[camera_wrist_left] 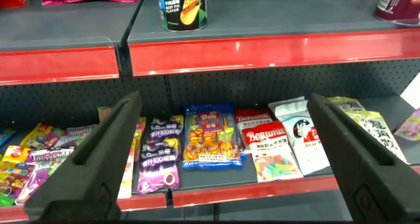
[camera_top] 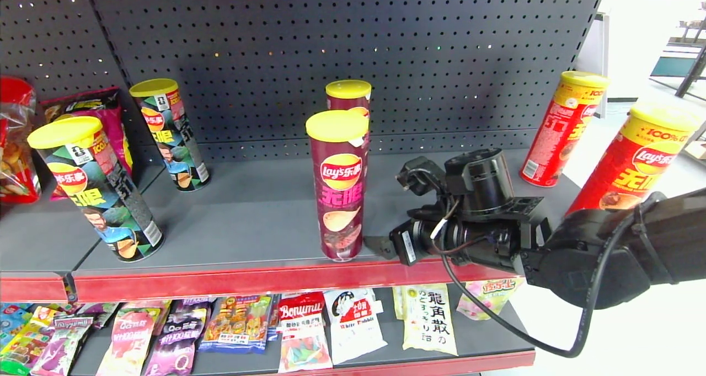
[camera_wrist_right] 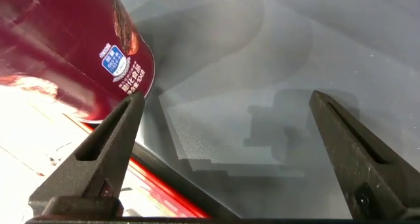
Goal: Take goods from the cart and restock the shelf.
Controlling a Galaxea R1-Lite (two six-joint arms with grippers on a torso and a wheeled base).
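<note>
Back wall: dark grey perforated metal back panel (camera_top: 441, 62), behind the right end effector (camera_wrist_right: 226, 99), light specks in its holes.
Floor: pale glossy floor (camera_top: 651, 343), brightly lit, below it.
Far right: dark-framed rack (camera_top: 692, 62).

Bare grey metal shelf (camera_top: 265, 199) lies open on both sides of the tall maroon yellow-lidded chip tube (camera_top: 340, 199) at its front edge; a second maroon tube (camera_top: 348, 97) stands just behind.

Left tool (camera_wrist_left: 224, 98) spread wide before snack bags (camera_wrist_left: 211, 137) on lower shelf (camera_wrist_left: 262, 188).
</note>
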